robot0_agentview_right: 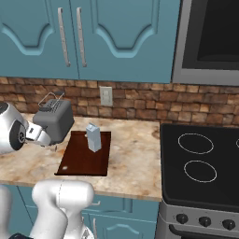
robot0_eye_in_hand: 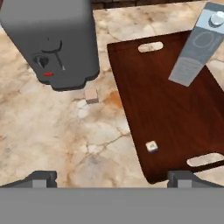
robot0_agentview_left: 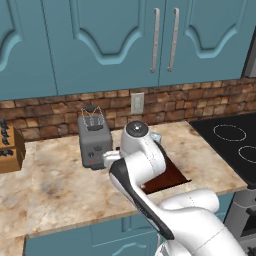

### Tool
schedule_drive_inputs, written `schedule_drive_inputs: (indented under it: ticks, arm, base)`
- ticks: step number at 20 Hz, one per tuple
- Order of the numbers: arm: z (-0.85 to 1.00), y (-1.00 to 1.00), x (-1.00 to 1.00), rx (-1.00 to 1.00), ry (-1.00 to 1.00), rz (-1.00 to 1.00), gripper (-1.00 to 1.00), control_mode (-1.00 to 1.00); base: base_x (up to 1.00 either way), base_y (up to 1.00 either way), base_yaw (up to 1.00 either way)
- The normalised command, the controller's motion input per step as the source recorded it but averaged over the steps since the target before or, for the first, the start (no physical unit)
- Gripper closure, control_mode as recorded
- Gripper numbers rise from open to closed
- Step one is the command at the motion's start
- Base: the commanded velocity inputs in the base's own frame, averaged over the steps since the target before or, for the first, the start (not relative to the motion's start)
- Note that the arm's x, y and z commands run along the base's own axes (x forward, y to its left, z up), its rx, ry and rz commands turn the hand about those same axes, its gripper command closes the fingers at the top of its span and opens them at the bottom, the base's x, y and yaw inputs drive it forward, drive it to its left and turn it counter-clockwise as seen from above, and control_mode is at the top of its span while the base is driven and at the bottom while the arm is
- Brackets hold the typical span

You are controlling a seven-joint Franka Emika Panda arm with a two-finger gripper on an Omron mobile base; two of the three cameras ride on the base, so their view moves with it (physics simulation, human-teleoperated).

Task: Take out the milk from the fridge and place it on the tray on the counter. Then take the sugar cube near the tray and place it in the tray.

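The dark brown tray [robot0_eye_in_hand: 175, 118] [robot0_agentview_right: 84, 158] lies on the marbled counter [robot0_eye_in_hand: 52, 131] to the right of a toaster. The pale grey-blue milk [robot0_eye_in_hand: 195, 48] [robot0_agentview_right: 94, 137] stands upright on the tray's far part. A tiny white sugar cube [robot0_eye_in_hand: 152, 146] [robot0_agentview_right: 64, 167] rests on the tray near its front left corner. My gripper [robot0_eye_in_hand: 112, 179] hangs open above the counter and the tray's left edge, with nothing between its fingers. The fridge is out of view.
A dark grey toaster [robot0_eye_in_hand: 52, 39] [robot0_agentview_left: 94, 137] stands left of the tray, with a small beige cube [robot0_eye_in_hand: 91, 95] on the counter just in front of it. A black stovetop [robot0_agentview_right: 200, 163] lies to the right. A knife block [robot0_agentview_left: 10, 147] stands far left.
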Motion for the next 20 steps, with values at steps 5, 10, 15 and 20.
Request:
schedule_drive_inputs:
  ticks: [5, 10, 15, 20]
  arm:
    - [-0.23, 0.15, 0.28, -0.02, 0.0, 0.04, -1.0, -1.0]
    - [-0.28, 0.01, 0.29, 0.0, 0.0, 0.0, -1.0, -1.0]
    - [-0.23, 0.0, 0.29, 0.0, 0.0, 0.0, -1.0, -1.0]
    - [-0.18, 0.0, 0.34, 0.0, 0.04, 0.0, -1.0, -1.0]
  base:
    - [0.0, 0.0, 0.0]
    - [0.0, 0.0, 0.0]
    - [0.0, 0.0, 0.0]
    - [0.0, 0.0, 0.0]
